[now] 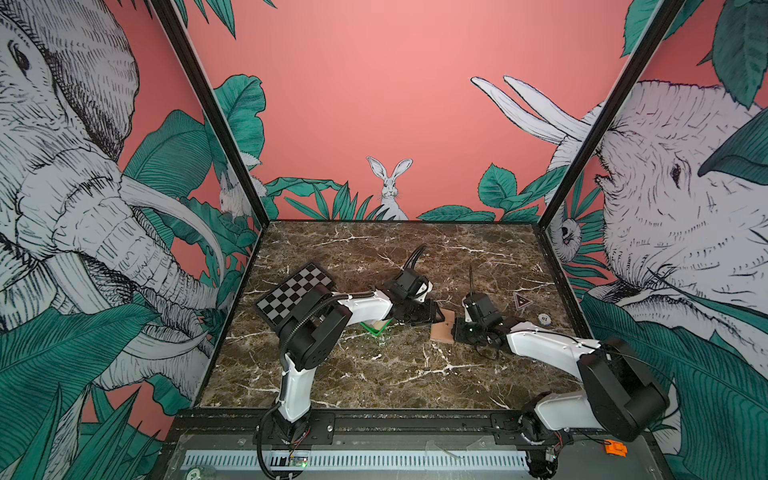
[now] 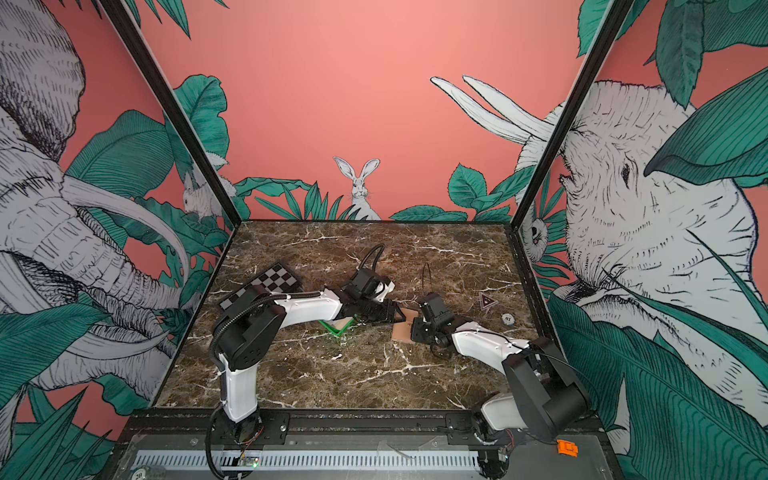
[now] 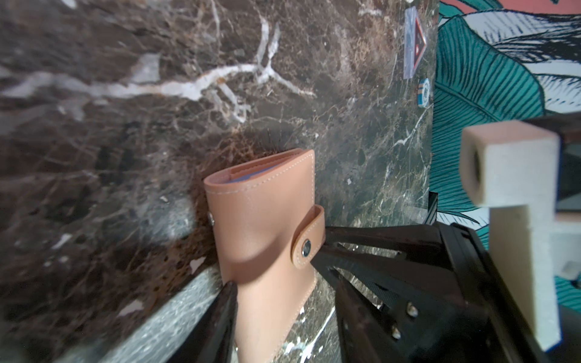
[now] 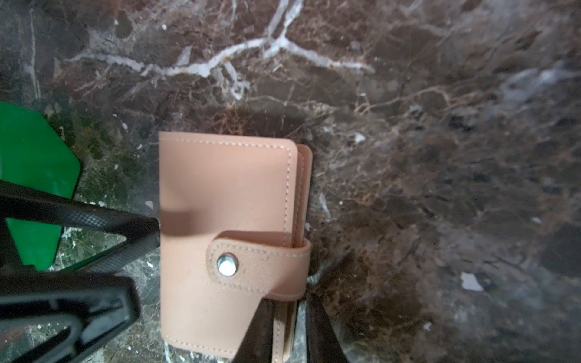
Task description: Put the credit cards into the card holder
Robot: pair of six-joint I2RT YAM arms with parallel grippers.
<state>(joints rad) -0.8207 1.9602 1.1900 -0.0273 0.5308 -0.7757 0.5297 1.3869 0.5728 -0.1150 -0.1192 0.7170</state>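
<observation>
In both top views a marble table (image 1: 374,374) sits inside walls printed with jungle animals. Two arms meet over its middle, at a tan card holder (image 1: 441,330) lying flat and snapped shut. The left gripper (image 1: 436,316) reaches in from the left, the right gripper (image 1: 459,332) from the right. Just left of the holder sits a green tray (image 1: 376,327) with pale cards (image 1: 379,324) inside, though they are too small here to count.

In the left wrist view the left gripper's (image 3: 276,283) fingers are spread apart, one at the holder's left long side and the other clear of it, not squeezing. The strap (image 3: 309,242) is buttoned over the cover.

In the right wrist view the right gripper (image 4: 289,327) is pinching down on the holder's open edge (image 4: 226,235), one finger over the cover and one beside it, just below the snap (image 4: 227,265). Whether it grips firmly is unclear.

Likely risks: with the snap still fastened, lifting the cover would drag the whole holder instead of opening it. The pinch may also catch the sleeves along with the cover. The two grippers work very close together and could collide.
</observation>
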